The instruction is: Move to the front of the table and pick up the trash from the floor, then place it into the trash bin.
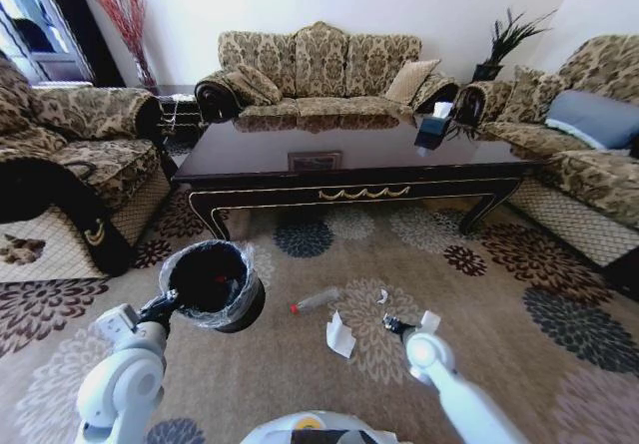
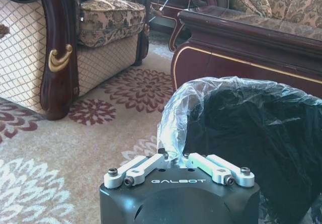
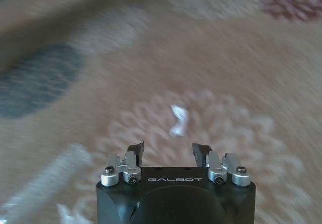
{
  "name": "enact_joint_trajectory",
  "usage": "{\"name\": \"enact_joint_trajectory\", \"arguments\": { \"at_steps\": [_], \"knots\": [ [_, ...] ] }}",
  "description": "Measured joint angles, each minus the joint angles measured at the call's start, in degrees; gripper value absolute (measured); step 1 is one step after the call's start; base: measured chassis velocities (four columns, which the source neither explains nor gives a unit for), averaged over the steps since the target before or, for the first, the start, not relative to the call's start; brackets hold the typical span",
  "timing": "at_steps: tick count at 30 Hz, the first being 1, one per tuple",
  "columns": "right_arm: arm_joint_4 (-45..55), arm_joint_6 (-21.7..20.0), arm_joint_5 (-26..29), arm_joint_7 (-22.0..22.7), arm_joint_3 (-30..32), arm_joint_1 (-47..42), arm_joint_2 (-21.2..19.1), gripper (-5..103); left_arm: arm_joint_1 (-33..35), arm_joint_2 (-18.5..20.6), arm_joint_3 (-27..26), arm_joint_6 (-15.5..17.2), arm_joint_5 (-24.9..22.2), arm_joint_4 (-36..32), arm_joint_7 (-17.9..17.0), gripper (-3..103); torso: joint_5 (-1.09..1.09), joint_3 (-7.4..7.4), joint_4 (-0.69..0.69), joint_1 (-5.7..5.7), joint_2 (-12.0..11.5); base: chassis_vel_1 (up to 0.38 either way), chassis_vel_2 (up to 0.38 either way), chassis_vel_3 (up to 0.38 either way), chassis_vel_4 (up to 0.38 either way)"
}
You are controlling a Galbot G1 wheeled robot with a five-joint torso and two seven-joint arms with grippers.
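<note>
The black trash bin point(image 1: 212, 284), lined with a clear bag, hangs just above the floor point(image 1: 499, 304), and my left gripper point(image 1: 170, 307) is shut on its rim. The left wrist view shows that gripper point(image 2: 173, 158) pinching the bag-covered rim of the bin point(image 2: 251, 133). The trash lies in front of the table point(image 1: 359, 165): a clear bottle with a red cap point(image 1: 315, 300), crumpled white paper point(image 1: 339, 334) and a tiny white scrap point(image 1: 382, 295). My right gripper point(image 1: 392, 324) hovers low, open and holding nothing, just short of the scrap. From the right wrist the gripper point(image 3: 168, 151) faces the scrap point(image 3: 177, 119).
Patterned sofas stand to the left point(image 1: 70, 155), behind the table point(image 1: 319, 70) and to the right point(image 1: 579, 145). A tissue box point(image 1: 436, 125) sits on the tabletop. In the left wrist view the sofa's dark wooden arm point(image 2: 58, 48) and the table's edge point(image 2: 251, 38) are near.
</note>
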Motion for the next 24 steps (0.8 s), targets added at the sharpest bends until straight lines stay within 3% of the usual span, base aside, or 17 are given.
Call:
{"name": "enact_joint_trajectory", "arguments": {
  "at_steps": [4,9,14,15,18,21,24],
  "knots": [
    [6.9,-0.1,3.3,-1.9,-6.6,6.4,-7.5,62,-0.2,-0.1,1.5,0.0,0.7,0.9,0.0,4,-0.02,0.00,0.00,0.00,0.0,0.000,0.000,0.000,0.000],
    [8.5,-0.4,4.1,-2.4,-11.1,11.0,-9.9,66,-0.5,-0.5,2.2,0.0,1.5,1.3,0.0,4,-0.03,0.00,0.02,0.00,0.0,0.000,0.000,0.000,0.000],
    [3.4,-0.5,0.9,-1.2,-10.8,9.5,-8.4,82,-0.1,-0.3,1.9,0.1,1.4,0.9,0.1,4,-0.01,0.00,-0.02,0.00,0.0,0.000,0.000,0.000,0.000],
    [1.9,-0.8,0.4,-0.1,-10.1,8.6,-7.8,82,0.1,-0.1,1.6,0.1,1.4,0.8,0.1,4,0.01,0.00,-0.01,0.00,0.0,0.000,0.000,0.000,0.000],
    [-2.0,-2.1,0.3,4.3,-6.7,4.4,-5.7,97,0.6,0.5,0.8,0.1,1.2,0.5,0.1,4,-0.01,0.00,0.00,0.00,0.0,0.000,0.000,0.000,0.000],
    [-3.0,-2.3,0.8,6.3,-4.9,2.1,-4.7,99,0.7,0.7,0.8,0.1,1.2,0.2,0.1,4,-0.01,0.00,-0.01,0.00,0.0,0.000,0.000,0.000,0.000],
    [-3.5,-3.0,5.2,14.7,-1.6,-1.5,-1.7,100,1.0,0.8,0.8,0.1,1.2,-0.2,0.1,4,-0.03,0.00,-0.02,0.00,0.0,0.000,0.000,0.000,0.000]
  ]
}}
